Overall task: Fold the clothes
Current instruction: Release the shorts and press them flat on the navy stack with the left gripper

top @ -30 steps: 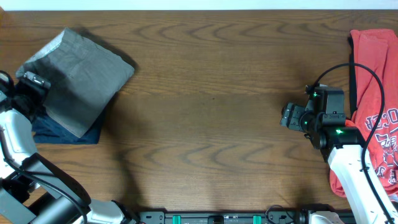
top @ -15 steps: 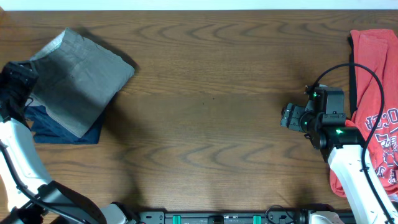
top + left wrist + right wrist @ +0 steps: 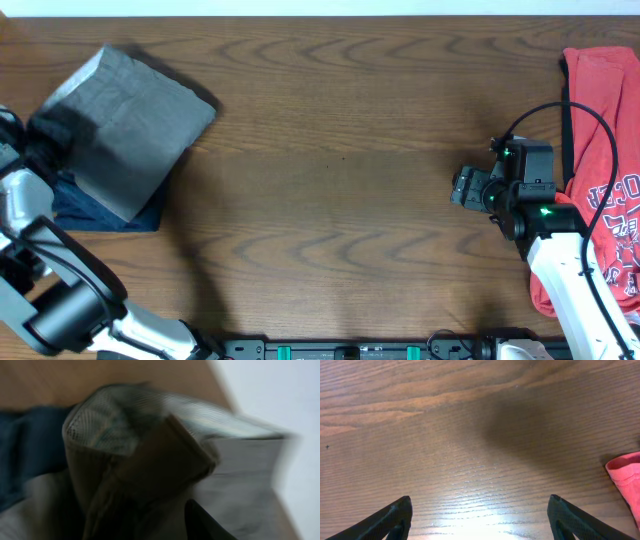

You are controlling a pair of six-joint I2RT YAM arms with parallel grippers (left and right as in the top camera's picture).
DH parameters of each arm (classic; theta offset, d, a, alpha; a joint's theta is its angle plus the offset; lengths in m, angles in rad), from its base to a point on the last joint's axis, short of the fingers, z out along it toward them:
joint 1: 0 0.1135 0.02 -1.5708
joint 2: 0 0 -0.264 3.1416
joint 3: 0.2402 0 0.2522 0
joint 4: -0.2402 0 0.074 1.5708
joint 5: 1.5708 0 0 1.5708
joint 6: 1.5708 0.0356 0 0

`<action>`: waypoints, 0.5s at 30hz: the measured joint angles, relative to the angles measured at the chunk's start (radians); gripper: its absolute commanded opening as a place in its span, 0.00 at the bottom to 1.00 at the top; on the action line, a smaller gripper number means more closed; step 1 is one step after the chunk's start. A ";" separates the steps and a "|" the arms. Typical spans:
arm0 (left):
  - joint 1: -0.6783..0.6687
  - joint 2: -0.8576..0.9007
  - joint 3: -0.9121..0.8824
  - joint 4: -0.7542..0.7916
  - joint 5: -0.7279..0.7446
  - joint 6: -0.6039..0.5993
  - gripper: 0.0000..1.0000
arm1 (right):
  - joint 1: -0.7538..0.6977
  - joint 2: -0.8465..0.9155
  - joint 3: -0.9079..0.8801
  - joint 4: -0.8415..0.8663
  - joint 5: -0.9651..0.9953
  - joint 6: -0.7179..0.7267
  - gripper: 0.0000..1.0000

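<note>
Take the red shirt (image 3: pixel 605 90) as your reference. It lies unfolded and bunched along one edge of the worktop (image 3: pixel 340 150), with its long axis running from the far side of the worktop to the near side.

**Right end effector** (image 3: pixel 458 187): it is just beside the shirt, about level with its middle, and its fingers are spread wide apart and hold nothing. It points away from the shirt toward the bare middle of the worktop, so the shirt lies behind it on the wrist side. In the right wrist view only one corner of the shirt shows, at the frame edge.

**Left end effector** (image 3: pixel 42 130): it is well apart from the shirt, at the opposite end of the worktop. It sits against the edge of a folded grey garment (image 3: pixel 130 125), which is stacked on a blue garment (image 3: pixel 105 215). The left wrist view is blurred, but its fingers are partly closed.

**Judgement:** the stack at the far end is still being straightened, and the shirt is the piece left to fold. The right arm is by far the nearer. Expect to turn or draw it back toward the shirt's edge before any grasp. Approach across the long axis, not along it.
</note>
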 measured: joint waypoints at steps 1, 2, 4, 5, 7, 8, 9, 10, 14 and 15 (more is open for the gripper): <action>0.005 0.018 0.000 -0.008 -0.019 0.000 0.34 | 0.000 0.000 0.000 -0.001 0.000 0.000 0.85; 0.011 0.034 0.000 -0.013 -0.033 0.000 0.34 | 0.000 0.000 0.000 -0.001 0.000 0.000 0.85; 0.024 0.060 0.000 -0.022 -0.051 0.000 0.34 | 0.000 0.000 0.000 -0.002 0.000 0.000 0.85; 0.030 0.068 0.000 -0.027 -0.054 0.000 0.34 | 0.000 0.000 0.000 -0.002 0.000 0.000 0.85; 0.042 0.080 0.002 -0.036 -0.053 0.000 0.37 | 0.000 0.000 0.000 -0.002 0.000 0.000 0.86; 0.046 0.081 0.002 -0.039 -0.052 0.000 0.46 | 0.000 0.000 0.000 -0.004 0.000 0.000 0.86; 0.049 0.081 0.003 -0.040 -0.050 0.005 0.60 | 0.000 0.000 0.000 -0.007 0.000 0.000 0.86; 0.052 0.081 0.006 -0.039 -0.041 0.000 0.81 | 0.000 0.000 0.000 -0.011 0.000 0.000 0.86; 0.058 0.077 0.010 0.007 0.053 -0.002 0.98 | 0.000 0.000 0.000 -0.015 0.000 0.000 0.87; 0.060 0.074 0.010 0.019 0.076 -0.007 0.98 | 0.000 0.000 0.000 -0.015 0.000 0.000 0.89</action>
